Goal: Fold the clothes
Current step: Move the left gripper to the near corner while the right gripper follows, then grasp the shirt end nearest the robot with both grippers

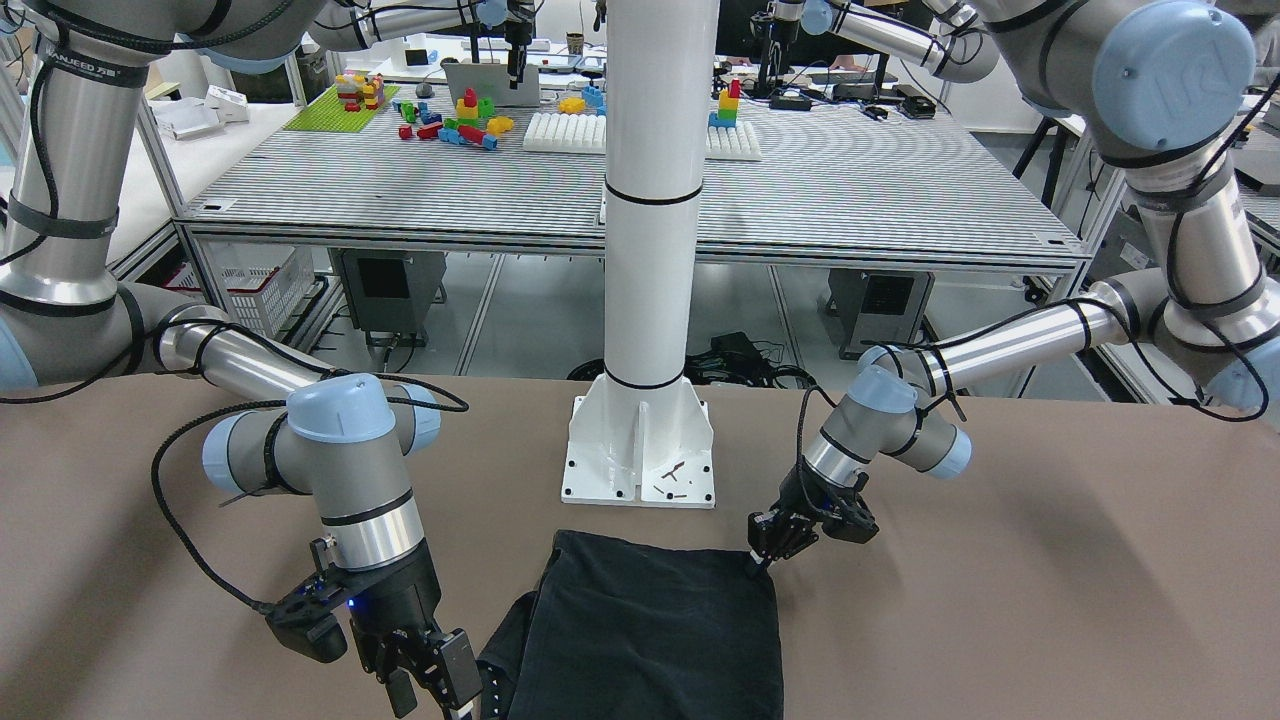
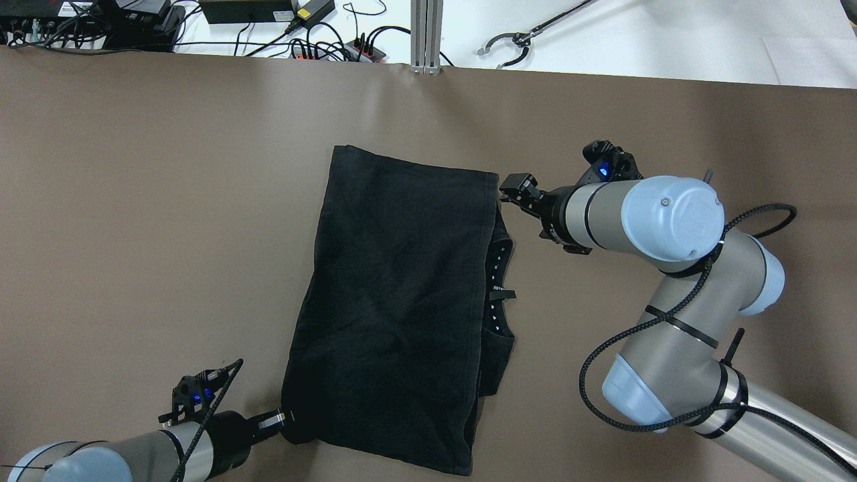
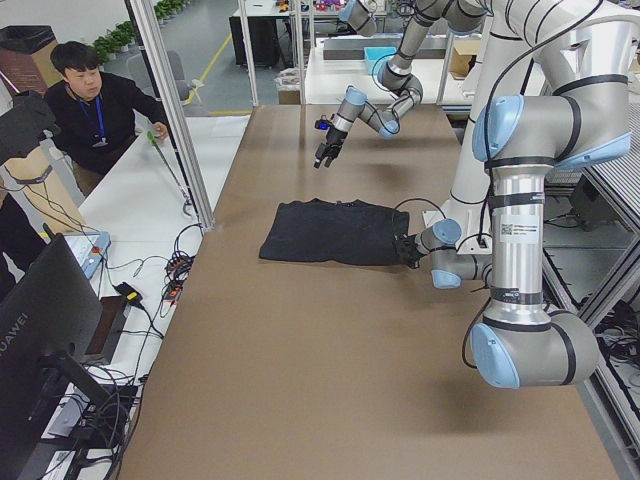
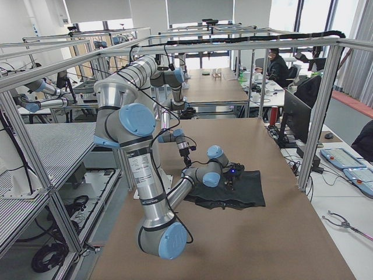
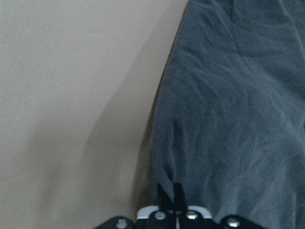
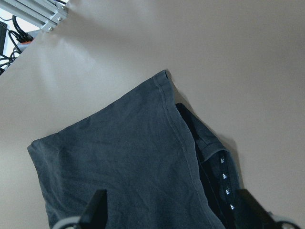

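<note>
You see thin black fabric garment [image 2: 395,301] lying folded flat on brown tabletop [image 2: 134,234], near white pillar base [image 1: 640,460]. Under layer peeks out along robot's right edge. Left gripper [image 2: 281,419]: fingertips [image 5: 167,191] pressed together, pinching garment's near-left corner. Right gripper [image 2: 510,189]: jaws spread wide, holding nothing, hovering by far-right corner, clear of fabric.

Black clothes [image 2: 395,301] — folded over, lying flat, lightly creased.

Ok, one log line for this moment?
left gripper: shut on black cloth near corner | right gripper: open, above far corner | fold: lower layer exposed
</note>
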